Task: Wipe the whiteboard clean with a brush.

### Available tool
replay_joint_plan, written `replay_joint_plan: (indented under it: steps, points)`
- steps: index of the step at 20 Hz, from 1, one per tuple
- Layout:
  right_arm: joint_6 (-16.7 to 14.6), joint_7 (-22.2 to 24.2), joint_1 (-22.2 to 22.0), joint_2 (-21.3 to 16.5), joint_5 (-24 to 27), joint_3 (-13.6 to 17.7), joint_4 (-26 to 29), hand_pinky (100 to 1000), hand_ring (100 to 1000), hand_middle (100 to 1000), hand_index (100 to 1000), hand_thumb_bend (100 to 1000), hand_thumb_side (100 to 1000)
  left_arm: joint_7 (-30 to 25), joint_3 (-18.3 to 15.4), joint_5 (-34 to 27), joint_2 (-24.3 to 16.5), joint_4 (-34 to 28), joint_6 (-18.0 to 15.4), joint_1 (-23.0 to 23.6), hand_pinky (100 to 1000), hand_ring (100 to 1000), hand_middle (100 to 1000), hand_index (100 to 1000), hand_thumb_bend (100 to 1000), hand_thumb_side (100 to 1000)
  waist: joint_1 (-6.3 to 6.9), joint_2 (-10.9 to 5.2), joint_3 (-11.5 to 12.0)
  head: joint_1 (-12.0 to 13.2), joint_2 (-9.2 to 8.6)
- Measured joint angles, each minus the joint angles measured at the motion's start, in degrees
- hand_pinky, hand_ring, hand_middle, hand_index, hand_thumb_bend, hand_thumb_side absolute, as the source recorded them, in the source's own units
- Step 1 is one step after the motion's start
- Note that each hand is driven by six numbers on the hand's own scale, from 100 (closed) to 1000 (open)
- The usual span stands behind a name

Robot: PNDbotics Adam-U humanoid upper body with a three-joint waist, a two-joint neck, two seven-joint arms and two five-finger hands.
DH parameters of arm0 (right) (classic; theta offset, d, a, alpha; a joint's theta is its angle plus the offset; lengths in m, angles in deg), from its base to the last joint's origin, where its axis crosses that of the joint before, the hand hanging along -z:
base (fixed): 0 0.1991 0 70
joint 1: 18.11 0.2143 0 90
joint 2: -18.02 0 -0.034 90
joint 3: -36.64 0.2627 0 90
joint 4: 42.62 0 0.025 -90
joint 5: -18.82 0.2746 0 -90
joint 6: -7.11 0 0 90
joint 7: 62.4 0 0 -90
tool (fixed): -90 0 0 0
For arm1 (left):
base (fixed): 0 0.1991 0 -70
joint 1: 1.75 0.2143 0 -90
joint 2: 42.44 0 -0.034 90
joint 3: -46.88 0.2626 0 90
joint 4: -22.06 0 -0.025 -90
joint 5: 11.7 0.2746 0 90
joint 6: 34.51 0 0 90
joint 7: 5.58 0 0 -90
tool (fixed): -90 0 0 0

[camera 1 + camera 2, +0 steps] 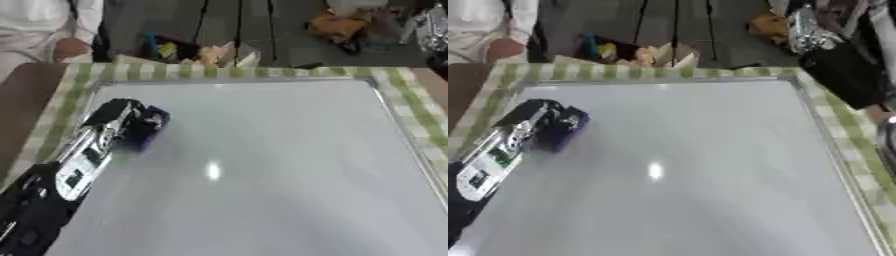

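Note:
The whiteboard [271,150] lies flat and fills most of the table, and its surface looks blank apart from a glare spot. My left arm reaches in from the lower left. My left hand [115,116] rests on the board's left part, fingers curled over a dark blue brush [145,128] that touches the surface. My right arm shows in the right eye view as a black sleeve past the board's far right corner. My right hand [801,29] is raised there above the table's far edge, off the board.
A green checked cloth [411,100] frames the board. Beyond the far edge stands an open box [188,52] of colourful items, with an orange thing [337,25] on the floor. A person in white [44,30] sits at the far left.

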Motion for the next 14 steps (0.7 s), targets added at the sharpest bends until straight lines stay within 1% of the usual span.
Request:
replay_joint_plan:
  steps: [2, 4, 6, 8, 9, 10, 12, 14]
  points:
    - [0.0, 0.0, 0.0, 0.0, 0.0, 0.0, 0.0, 833, 870, 832, 836, 100, 1000, -1.6, 1.3, -1.0, -0.9, -2.2, -0.2, 0.6, 124, 293, 469, 766, 100, 816, 0.03, 0.0, 0.0, 0.0, 0.0]
    - [0.0, 0.0, 0.0, 0.0, 0.0, 0.0, 0.0, 833, 870, 832, 836, 100, 1000, -3.2, 2.4, -1.4, -1.6, -4.2, -0.5, 1.0, 206, 366, 494, 792, 100, 890, 0.05, 0.0, 0.0, 0.0, 0.0]
    - [0.0, 0.0, 0.0, 0.0, 0.0, 0.0, 0.0, 833, 870, 832, 836, 100, 1000, -4.7, 3.1, -1.3, -2.2, -5.5, -1.0, 1.4, 247, 406, 509, 800, 100, 935, 0.06, 0.0, 0.0, 0.0, 0.0]
    - [0.0, 0.0, 0.0, 0.0, 0.0, 0.0, 0.0, 833, 870, 832, 836, 100, 1000, -6.1, 3.5, -0.6, -2.7, -6.2, -1.7, 1.5, 317, 483, 557, 823, 100, 1000, 0.06, 0.0, 0.0, 0.0, 0.0]
    - [0.0, 0.0, 0.0, 0.0, 0.0, 0.0, 0.0, 833, 870, 832, 836, 100, 1000, -6.9, 3.6, 0.1, -2.9, -6.6, -2.3, 1.6, 341, 510, 563, 828, 100, 1000, 0.08, 0.0, 0.0, 0.0, 0.0]
    - [0.0, 0.0, 0.0, 0.0, 0.0, 0.0, 0.0, 833, 870, 832, 836, 100, 1000, -7.6, 3.7, 0.9, -3.1, -6.9, -2.8, 1.6, 380, 565, 588, 843, 100, 1000, 0.09, 0.0, 0.0, 0.0, 0.0]
    - [0.0, 0.0, 0.0, 0.0, 0.0, 0.0, 0.0, 833, 870, 832, 836, 100, 1000, -8.9, 3.7, 2.9, -3.3, -7.5, -4.2, 1.8, 434, 620, 629, 859, 100, 1000, 0.14, -0.01, 0.1, 0.0, 0.0]
    - [0.0, 0.0, 0.0, 0.0, 0.0, 0.0, 0.0, 833, 869, 832, 836, 100, 1000, -10.3, 3.7, 5.0, -3.6, -7.9, -5.7, 1.8, 536, 693, 680, 879, 100, 1000, 0.16, -0.02, 0.2, 0.0, 0.0]
